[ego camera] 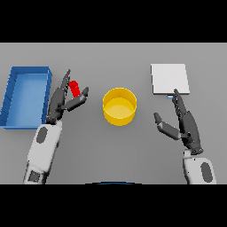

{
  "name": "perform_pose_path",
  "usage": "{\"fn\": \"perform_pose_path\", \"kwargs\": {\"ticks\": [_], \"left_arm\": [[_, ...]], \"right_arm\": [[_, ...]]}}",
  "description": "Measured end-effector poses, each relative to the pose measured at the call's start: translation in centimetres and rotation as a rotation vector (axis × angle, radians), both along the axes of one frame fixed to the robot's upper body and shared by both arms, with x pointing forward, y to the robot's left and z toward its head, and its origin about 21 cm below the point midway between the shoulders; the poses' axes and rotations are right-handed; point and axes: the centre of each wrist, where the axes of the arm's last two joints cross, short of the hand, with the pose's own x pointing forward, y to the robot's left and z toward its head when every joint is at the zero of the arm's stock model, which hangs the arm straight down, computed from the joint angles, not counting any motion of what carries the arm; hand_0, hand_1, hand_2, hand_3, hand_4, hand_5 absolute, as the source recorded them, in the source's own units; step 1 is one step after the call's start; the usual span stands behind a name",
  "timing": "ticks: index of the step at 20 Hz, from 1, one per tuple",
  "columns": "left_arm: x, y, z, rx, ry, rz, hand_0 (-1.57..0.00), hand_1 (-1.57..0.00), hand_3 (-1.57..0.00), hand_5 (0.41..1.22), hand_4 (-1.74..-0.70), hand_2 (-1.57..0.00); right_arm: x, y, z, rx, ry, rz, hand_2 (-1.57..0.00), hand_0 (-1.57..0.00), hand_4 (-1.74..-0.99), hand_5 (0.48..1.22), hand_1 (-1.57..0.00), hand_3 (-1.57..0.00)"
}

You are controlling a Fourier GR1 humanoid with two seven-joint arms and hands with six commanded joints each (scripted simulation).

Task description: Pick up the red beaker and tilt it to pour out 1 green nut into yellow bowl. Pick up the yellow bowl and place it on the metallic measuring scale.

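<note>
two hands, left hand (60,103) beside one red beaker (75,88), one yellow bowl (119,106)

The grey bench (115,146) carries a blue tray (13,99), yellow bowl (119,106) and white scale (170,79).

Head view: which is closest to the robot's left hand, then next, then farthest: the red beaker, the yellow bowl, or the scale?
From the left hand:
1. Red beaker, right between its thumb and fingers.
2. Yellow bowl, in the middle of the table.
3. Metallic scale, far across on the right, by the right hand.
</note>
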Motion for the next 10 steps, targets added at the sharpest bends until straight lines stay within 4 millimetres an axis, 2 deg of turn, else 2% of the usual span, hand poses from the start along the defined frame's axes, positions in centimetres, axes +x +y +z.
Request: {"fn": "perform_pose_path", "kwargs": {"ticks": [3, 5, 7, 8, 10], "left_arm": [[0.8, -0.3, -0.9, 0.019, 0.008, 0.003, 0.0, 0.0, 0.0, 0.668, -1.26, 0.0], [1.2, -0.2, -0.9, 0.008, -0.014, -0.008, 0.0, 0.0, 0.0, 0.686, -1.29, 0.0], [1.8, -1.1, -0.8, -0.012, -0.034, -0.014, 0.0, 0.0, 0.0, 0.709, -1.33, 0.0], [2.0, -1.2, -0.8, -0.024, -0.027, -0.004, 0.0, -0.01, -0.03, 0.726, -1.35, -0.05], [2.4, -1.5, -1.3, -0.039, -0.019, 0.02, -0.34, -0.31, -0.24, 0.765, -1.39, -0.32]], "right_arm": [[0.5, 0.0, 0.2, 0.003, 0.009, -0.013, 0.0, 0.0, -1.3, 0.642, 0.0, 0.0], [0.8, -0.1, 0.4, 0.004, 0.007, -0.015, 0.0, 0.0, -1.3, 0.646, 0.0, 0.0], [0.9, -0.2, 0.5, 0.002, -0.002, -0.014, 0.0, 0.0, -1.303, 0.646, 0.0, 0.0], [0.6, -0.1, 0.3, 0.013, 0.006, -0.014, 0.0, 0.0, -1.301, 0.647, 0.0, 0.0], [0.6, 0.0, 0.1, 0.009, 0.015, -0.014, 0.0, 0.0, -1.294, 0.645, 0.0, 0.0]]}}
